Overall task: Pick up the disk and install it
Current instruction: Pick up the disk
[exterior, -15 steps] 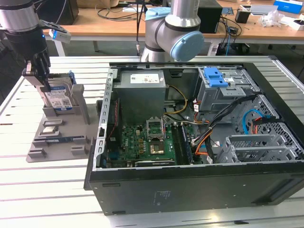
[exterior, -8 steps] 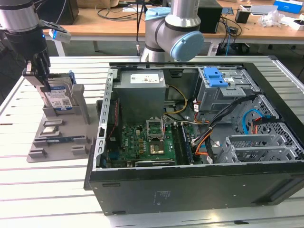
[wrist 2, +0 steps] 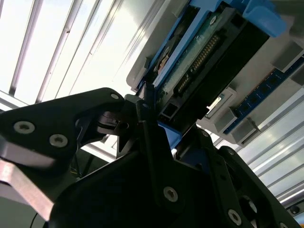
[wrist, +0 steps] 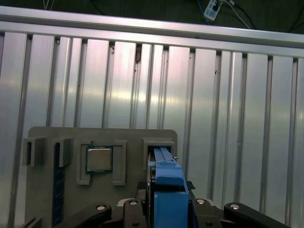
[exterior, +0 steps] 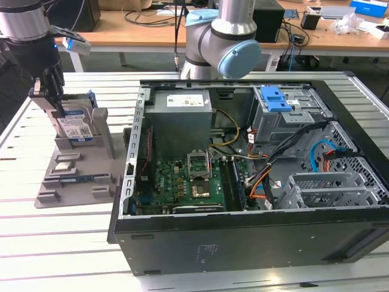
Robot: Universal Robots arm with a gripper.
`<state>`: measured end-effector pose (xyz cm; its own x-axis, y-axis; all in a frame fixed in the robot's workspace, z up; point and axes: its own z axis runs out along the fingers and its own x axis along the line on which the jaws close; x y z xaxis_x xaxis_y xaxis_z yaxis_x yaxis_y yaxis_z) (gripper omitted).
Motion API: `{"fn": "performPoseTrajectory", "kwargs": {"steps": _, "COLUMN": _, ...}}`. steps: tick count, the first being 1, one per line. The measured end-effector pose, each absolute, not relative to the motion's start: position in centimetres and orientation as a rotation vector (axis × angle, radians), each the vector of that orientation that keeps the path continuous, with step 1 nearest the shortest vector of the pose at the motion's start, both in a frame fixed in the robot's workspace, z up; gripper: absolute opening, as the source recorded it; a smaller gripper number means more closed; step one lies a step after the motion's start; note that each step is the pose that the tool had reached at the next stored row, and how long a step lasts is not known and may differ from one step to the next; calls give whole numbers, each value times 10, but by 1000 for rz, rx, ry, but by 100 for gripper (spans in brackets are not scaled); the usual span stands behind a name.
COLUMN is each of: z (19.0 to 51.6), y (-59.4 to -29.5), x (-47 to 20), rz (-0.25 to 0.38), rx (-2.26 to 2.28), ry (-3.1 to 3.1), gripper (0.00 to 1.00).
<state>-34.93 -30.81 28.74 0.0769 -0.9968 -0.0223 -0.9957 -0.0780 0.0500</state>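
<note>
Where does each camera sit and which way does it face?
Exterior view: off the arm, above the slatted metal table, facing the open black computer case; arm and hand show.
First wrist view: on the arm, looking down over the hand at the blue-framed silver hard drive in its grey holder.
Second wrist view: on the arm, close beside hand and drive.
All share hand and drive.

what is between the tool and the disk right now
Nothing visible. The tool sits right at the top edge of the disk, which stands upright in the grey holder at the exterior view's left, with no other thing between them.
</note>
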Motion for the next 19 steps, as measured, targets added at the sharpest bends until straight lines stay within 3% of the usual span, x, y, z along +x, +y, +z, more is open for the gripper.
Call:
{"fn": "performPoseTrajectory", "kwargs": {"steps": 11, "z": 289, "y": -308, "x": -349, "rz": -78, "rx": 2295, "ry": -2112, "gripper": 37}}
{"fn": "performPoseTrajectory", "kwargs": {"steps": 19, "z": 316, "y": -305, "x": -349, "rz": -79, "rx": 2294, "ry": -2113, "gripper": 37}}
